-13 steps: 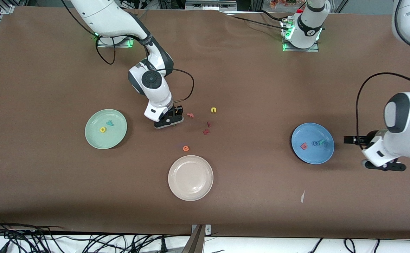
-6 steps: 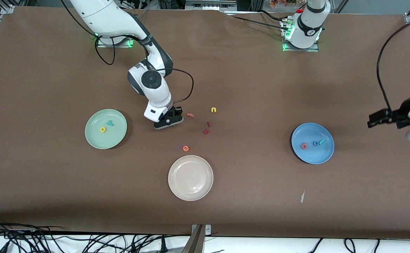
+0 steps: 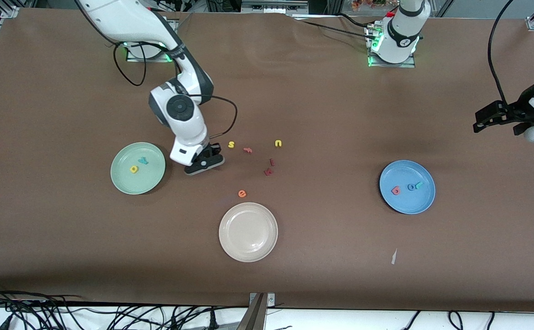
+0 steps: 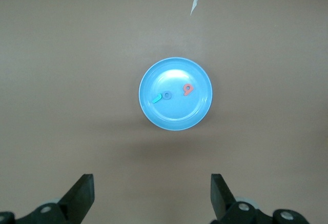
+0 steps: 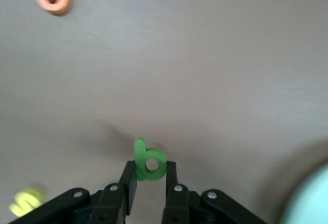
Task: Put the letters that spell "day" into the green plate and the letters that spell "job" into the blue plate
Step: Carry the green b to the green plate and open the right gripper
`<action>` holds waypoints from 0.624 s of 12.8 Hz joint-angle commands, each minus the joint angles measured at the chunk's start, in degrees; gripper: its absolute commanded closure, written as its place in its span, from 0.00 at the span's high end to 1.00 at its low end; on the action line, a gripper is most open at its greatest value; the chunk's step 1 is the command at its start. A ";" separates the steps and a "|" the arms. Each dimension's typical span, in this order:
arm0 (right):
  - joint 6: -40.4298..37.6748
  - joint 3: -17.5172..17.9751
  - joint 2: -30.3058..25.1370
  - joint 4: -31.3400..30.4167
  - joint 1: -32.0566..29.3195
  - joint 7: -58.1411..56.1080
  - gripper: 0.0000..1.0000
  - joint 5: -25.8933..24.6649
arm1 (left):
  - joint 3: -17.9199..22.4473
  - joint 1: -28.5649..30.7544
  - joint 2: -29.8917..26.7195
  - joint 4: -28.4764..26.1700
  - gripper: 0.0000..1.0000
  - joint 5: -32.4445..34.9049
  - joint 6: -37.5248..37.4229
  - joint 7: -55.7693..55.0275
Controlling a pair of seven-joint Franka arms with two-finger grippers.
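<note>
The green plate [image 3: 150, 179] holds a yellow letter [image 3: 133, 169] and a teal "y" [image 3: 144, 160]. My right gripper [image 3: 206, 162] hangs over the table between that plate and the loose letters. In the right wrist view the right gripper [image 5: 149, 169] is shut on a green round-bowled letter [image 5: 149, 162]. The blue plate [image 3: 409, 202] carries a salmon "b" [image 3: 395, 190], a blue "o" [image 3: 411, 187] and a teal "j" [image 3: 419, 184]. My left gripper [image 3: 489, 118] is raised at the left arm's end of the table, open and empty. Its wrist view looks down on the blue plate [image 4: 174, 117] past the left gripper [image 4: 152, 193].
Loose letters lie mid-table: a yellow "s" [image 3: 231, 145], an orange "f" [image 3: 247, 149], a yellow "u" [image 3: 278, 143], two dark red letters [image 3: 268, 172] and an orange "e" [image 3: 242, 193]. A cream-white plate [image 3: 248, 250] sits nearer the camera. A paper scrap [image 3: 393, 256] lies near the blue plate.
My right gripper has shut on the green letter and carried it toward the green plate, uncovering the yellow "s". The left arm has risen and pulled back from the blue plate.
</note>
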 commanded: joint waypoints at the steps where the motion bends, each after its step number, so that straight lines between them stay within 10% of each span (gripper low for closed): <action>1: -1.41 0.38 -6.09 -5.53 -5.75 -9.52 0.19 -0.14 | 0.33 0.16 -0.19 -0.39 1.00 -1.47 0.14 4.24; 5: -5.00 -4.97 -10.84 -9.84 -7.53 -19.74 0.20 -0.06 | -0.02 -0.36 -0.28 -0.39 1.00 -1.29 0.14 4.96; 8: -5.01 -5.60 -11.46 -10.47 -7.70 -20.20 0.57 0.90 | -0.02 -0.37 -0.28 -0.30 1.00 -1.12 0.40 5.05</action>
